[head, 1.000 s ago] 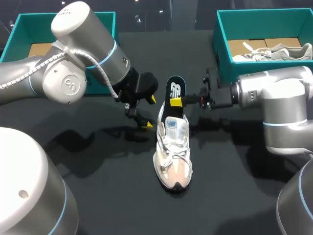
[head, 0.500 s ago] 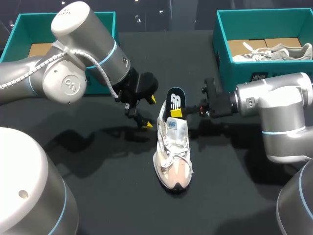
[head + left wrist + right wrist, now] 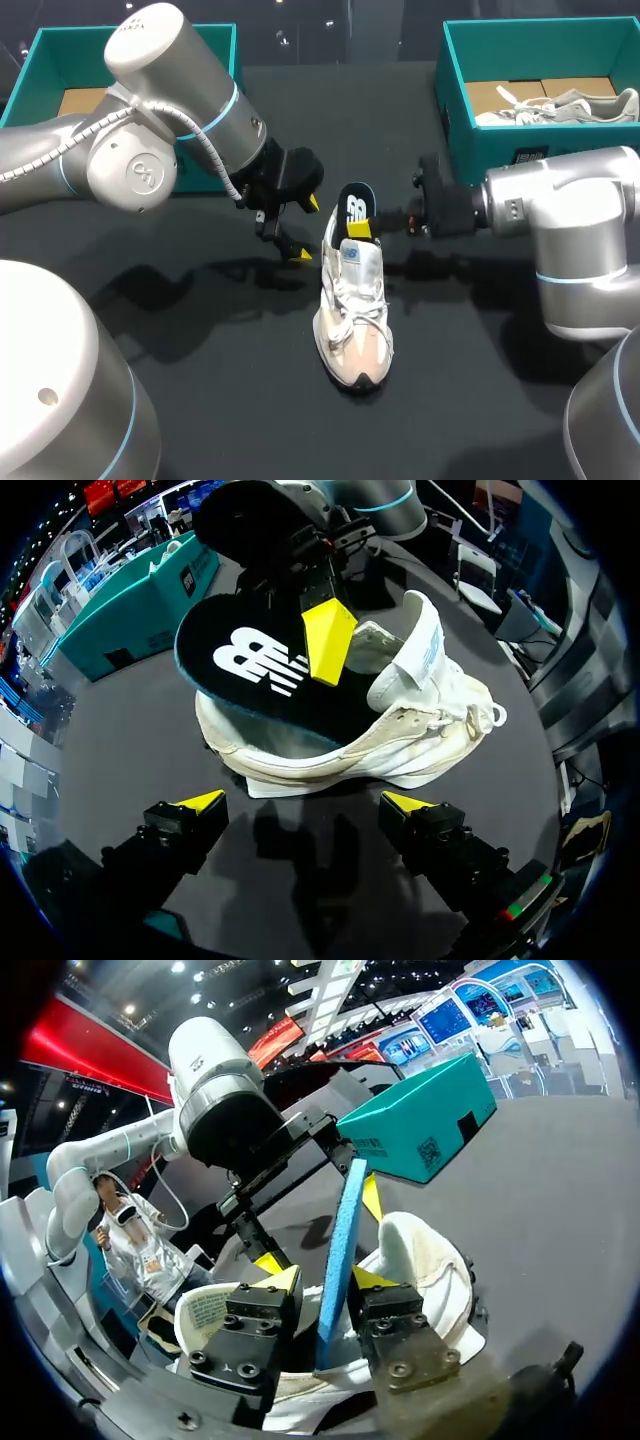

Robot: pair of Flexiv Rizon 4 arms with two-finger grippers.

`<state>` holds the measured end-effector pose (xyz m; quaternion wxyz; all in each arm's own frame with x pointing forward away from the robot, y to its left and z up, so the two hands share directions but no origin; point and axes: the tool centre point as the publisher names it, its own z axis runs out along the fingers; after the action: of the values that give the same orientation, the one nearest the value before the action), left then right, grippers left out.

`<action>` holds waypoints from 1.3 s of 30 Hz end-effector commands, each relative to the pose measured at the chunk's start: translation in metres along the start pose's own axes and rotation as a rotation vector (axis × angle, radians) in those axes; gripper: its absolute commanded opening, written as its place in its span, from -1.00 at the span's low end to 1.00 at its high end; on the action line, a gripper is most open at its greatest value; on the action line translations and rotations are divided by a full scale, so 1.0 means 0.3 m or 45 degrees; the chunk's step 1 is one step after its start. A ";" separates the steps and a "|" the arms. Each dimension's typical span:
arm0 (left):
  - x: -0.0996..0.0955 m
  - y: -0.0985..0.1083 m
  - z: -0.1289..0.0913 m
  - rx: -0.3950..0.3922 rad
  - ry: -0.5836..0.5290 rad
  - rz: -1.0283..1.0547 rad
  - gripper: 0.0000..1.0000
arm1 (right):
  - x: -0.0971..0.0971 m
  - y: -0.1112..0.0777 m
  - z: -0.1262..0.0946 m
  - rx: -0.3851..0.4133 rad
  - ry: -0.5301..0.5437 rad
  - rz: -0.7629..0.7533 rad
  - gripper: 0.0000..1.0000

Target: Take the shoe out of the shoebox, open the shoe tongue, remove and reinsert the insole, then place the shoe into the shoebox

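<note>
Two pincers flanked a white shoe (image 3: 352, 310) standing on the dark desk (image 3: 200, 400), outside the shoebox (image 3: 455, 110). The right pincer (image 3: 365, 228) gripped the dark insole (image 3: 354, 205), whose lower end sat inside the heel opening. The left pincer (image 3: 306, 228) hung open just beside the heel. This was likely the insole step. Next, the insole would need sliding along the shoe while the shoe was steadied.

Silver arms (image 3: 150, 130) with blue joint rings (image 3: 232, 105); black left gripper (image 3: 307, 229), yellow-tipped.
</note>
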<state>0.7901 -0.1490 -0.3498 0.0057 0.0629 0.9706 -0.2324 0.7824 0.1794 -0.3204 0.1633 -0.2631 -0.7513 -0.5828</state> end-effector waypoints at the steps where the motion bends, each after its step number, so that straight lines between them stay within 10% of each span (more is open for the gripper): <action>1: 0.000 0.001 0.002 0.000 0.000 0.001 1.00 | 0.007 0.035 -0.020 0.007 -0.018 -0.013 -0.39; 7: 0.000 0.001 0.002 0.000 0.000 0.001 1.00 | -0.028 0.073 -0.015 0.000 0.002 -0.030 -0.52; 11: 0.000 0.001 0.002 0.000 0.000 0.001 1.00 | -0.054 0.062 -0.006 -0.003 0.015 0.001 -1.00; 26: 0.000 0.001 0.002 0.000 0.000 0.001 1.00 | 0.008 -0.068 -0.013 0.005 -0.029 0.135 -1.00; 32: 0.000 0.001 0.002 0.000 0.000 0.001 1.00 | 0.017 -0.017 -0.008 0.016 -0.031 0.065 -0.25; 39: 0.000 0.001 0.002 0.000 0.000 0.001 1.00 | -0.006 0.037 -0.023 0.025 -0.049 0.007 -0.22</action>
<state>0.7901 -0.1490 -0.3498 0.0057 0.0629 0.9706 -0.2324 0.7857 0.1746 -0.3144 0.1493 -0.2760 -0.7560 -0.5745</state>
